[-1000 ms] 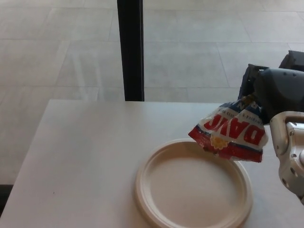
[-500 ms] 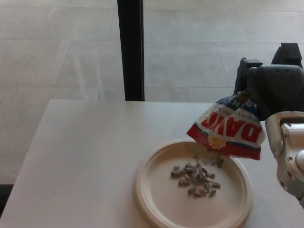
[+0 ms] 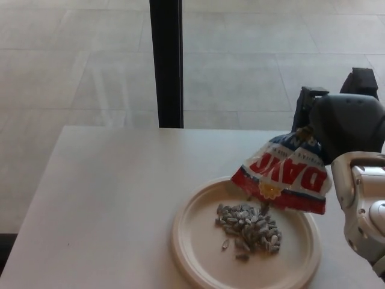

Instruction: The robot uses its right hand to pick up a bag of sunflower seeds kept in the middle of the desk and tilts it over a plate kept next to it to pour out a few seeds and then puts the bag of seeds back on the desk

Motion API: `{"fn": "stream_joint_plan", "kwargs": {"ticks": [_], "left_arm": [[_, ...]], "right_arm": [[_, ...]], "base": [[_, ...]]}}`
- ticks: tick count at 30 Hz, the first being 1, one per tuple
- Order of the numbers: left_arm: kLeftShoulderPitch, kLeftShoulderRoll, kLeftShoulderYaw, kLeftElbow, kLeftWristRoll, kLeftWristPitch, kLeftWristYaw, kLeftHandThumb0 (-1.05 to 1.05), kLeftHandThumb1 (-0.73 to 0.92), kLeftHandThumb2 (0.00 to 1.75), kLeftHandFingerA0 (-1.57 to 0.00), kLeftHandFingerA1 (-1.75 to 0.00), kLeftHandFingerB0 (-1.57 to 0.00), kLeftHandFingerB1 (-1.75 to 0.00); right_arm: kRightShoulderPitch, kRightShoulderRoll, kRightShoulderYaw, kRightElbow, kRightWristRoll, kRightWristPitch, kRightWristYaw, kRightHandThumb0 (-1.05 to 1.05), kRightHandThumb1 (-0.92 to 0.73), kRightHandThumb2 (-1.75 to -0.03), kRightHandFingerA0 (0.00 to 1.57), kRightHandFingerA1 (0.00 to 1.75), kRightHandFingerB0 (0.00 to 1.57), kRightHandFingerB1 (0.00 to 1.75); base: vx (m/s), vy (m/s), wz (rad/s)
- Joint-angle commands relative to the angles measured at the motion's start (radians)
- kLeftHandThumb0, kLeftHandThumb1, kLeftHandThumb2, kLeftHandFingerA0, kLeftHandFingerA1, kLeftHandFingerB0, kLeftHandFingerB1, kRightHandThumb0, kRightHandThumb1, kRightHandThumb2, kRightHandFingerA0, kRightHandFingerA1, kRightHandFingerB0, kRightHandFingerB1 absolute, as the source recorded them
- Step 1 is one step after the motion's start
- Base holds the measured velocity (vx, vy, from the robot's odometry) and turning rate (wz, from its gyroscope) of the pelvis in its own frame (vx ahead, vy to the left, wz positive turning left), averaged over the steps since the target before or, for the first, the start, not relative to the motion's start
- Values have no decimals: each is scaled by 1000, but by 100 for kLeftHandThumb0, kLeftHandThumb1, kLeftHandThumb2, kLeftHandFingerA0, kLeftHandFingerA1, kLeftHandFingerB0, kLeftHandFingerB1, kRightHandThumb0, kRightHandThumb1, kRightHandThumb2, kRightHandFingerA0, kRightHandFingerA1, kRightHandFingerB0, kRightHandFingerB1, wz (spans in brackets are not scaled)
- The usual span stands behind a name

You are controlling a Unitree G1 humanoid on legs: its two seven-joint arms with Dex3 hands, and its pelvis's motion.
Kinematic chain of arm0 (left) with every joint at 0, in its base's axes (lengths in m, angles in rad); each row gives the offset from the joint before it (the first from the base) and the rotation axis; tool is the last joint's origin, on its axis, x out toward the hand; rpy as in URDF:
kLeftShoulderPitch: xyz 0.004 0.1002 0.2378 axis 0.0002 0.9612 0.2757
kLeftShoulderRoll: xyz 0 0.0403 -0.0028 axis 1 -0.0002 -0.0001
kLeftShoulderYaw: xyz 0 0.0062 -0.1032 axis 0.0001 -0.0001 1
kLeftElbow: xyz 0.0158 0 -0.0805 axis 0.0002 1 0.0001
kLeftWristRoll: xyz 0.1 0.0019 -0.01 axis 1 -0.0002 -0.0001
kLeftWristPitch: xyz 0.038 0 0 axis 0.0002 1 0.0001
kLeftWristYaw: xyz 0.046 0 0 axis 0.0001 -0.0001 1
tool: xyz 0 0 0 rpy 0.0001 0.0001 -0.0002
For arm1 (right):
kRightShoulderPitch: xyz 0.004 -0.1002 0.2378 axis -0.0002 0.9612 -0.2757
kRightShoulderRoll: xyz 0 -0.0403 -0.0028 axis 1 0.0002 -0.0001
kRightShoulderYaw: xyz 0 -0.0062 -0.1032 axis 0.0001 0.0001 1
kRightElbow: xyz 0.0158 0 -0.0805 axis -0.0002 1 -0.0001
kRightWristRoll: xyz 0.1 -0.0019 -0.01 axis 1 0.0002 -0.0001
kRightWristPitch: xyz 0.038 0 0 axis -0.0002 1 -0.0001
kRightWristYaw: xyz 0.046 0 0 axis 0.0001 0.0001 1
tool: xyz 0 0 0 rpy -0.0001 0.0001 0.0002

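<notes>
My right hand (image 3: 340, 123) is shut on the top of a red, white and blue bag of sunflower seeds (image 3: 283, 174). The bag hangs upside down, its mouth tilted low over the far right part of a cream plate (image 3: 192, 253). A heap of grey seeds (image 3: 249, 226) lies on the plate just below and left of the bag's mouth. The plate rests on the white desk (image 3: 108, 198) at its front right. My left hand does not show.
A black vertical post (image 3: 165, 63) stands behind the desk's far edge, with a tiled floor beyond. My pale right forearm (image 3: 364, 205) fills the right edge of the picture beside the plate.
Seeds have poured from the bag onto the plate, and the heap has grown. The bag and my right hand have shifted slightly left.
</notes>
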Motion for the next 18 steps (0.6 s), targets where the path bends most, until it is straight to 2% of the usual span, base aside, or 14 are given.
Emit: {"fn": "stream_joint_plan", "kwargs": {"ticks": [1,2,3,4,6,7,8,9,14,16,17,18], "left_arm": [[19,17,-15,10,19,-24,5,-34,63,120,-17,-62,-10,-56],[22,18,-21,10,24,-27,8,-34,63,120,-17,-62,-10,-56],[22,23,-42,9,46,-33,27,-64,86,79,-28,-72,-23,-58],[13,25,-53,20,56,-21,43,-34,63,120,-15,-60,-9,-55],[14,26,-58,23,53,-21,45,-34,63,120,-15,-60,-9,-55],[16,25,-53,27,44,-23,43,-34,63,120,-15,-60,-9,-55],[40,29,-70,11,60,-58,40,-33,65,121,-13,-59,-8,-55],[46,30,-72,10,60,-63,40,-33,65,121,-13,-59,-8,-55],[62,20,-36,5,18,-57,6,-34,63,120,-13,-60,-7,-55],[63,20,-38,7,23,-55,3,-33,65,121,-13,-60,-8,-55],[68,15,-25,9,6,-52,-14,-34,64,121,-13,-60,-8,-56],[70,13,-19,11,0,-51,-21,-34,64,121,-13,-60,-8,-56]], "right_arm": [[60,37,-41,2,38,89,68,-34,-56,-84,91,175,72,145],[65,40,-44,2,34,91,68,-34,-56,-84,91,175,72,145],[76,56,-64,-7,54,117,91,-33,-57,-84,91,175,73,140],[96,67,-76,3,64,131,92,-32,-57,-79,90,175,70,150],[101,72,-80,1,59,133,96,-32,-57,-79,90,175,70,150],[108,76,-82,-1,58,135,96,-30,-56,-82,91,175,69,156],[149,84,-117,-1,94,144,96,-31,-61,-82,89,175,73,143],[153,89,-120,-1,95,144,98,-31,-61,-82,89,175,73,143],[192,105,-182,4,148,104,80,-32,-61,-81,95,175,74,168],[213,112,-213,-14,172,115,88,-33,-60,-81,94,175,72,165],[215,117,-215,-15,172,129,97,-31,-65,-86,112,175,77,149],[214,119,-215,-15,172,135,102,-31,-65,-86,112,175,77,149]], "base": [[0,0,0],[0,0,0],[0,0,0],[0,0,0],[0,0,0],[0,0,0],[0,0,0],[0,0,0],[0,0,0],[0,0,0],[0,0,0],[0,0,0]]}}
